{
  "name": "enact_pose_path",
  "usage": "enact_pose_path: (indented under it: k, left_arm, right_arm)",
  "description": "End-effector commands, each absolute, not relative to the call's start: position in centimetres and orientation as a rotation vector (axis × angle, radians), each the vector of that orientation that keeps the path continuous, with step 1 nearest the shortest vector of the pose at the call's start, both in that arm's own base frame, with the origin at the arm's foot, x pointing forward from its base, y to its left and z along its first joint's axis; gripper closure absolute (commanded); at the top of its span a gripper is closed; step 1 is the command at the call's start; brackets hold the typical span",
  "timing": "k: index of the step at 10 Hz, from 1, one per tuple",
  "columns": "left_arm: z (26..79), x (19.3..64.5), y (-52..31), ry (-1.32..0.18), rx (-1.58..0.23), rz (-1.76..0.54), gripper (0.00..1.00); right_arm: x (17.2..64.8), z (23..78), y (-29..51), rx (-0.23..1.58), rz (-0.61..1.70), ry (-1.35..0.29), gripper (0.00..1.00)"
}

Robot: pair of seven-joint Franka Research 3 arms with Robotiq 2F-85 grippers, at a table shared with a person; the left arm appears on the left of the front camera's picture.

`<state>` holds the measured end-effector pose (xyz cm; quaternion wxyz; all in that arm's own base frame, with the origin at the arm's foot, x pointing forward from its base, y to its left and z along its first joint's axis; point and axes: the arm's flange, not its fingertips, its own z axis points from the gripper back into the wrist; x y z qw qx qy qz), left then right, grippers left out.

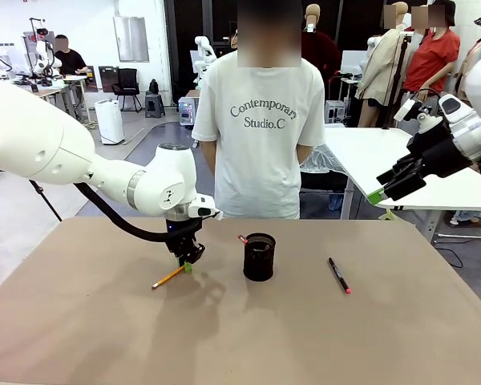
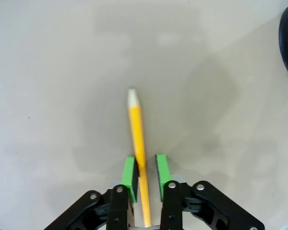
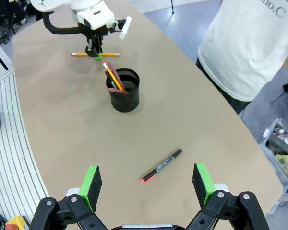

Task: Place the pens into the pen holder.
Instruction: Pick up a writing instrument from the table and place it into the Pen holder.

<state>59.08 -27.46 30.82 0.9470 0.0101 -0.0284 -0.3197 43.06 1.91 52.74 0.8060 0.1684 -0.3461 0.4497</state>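
Observation:
A yellow pencil lies on the table left of the black mesh pen holder. My left gripper is down over its middle. In the left wrist view the pencil runs between the green pads; the jaws are narrow, with a thin gap showing on the right side. A reddish-brown pen and other sticks stand in the holder. A black marker with a red tip lies right of the holder. My right gripper hangs open high at the right, with the marker on the table far below it.
A person in a white T-shirt stands at the far edge behind the holder, hands out of sight. The brown tabletop is bare in front. A white table stands behind at the right.

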Motion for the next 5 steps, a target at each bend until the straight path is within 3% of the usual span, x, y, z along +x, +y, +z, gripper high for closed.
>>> enact_pose_path:
  k: [1,5]
  left_arm:
    - [30.0,58.6,-27.0,-0.050,0.027,-0.643,1.00]
    - [31.8,58.2,-26.7,-0.042,-0.001,-0.704,1.00]
  right_arm:
    - [43.2,52.8,1.9,0.381,0.962,-0.764,0.00]
    - [43.2,52.8,1.9,0.381,0.962,-0.764,0.00]
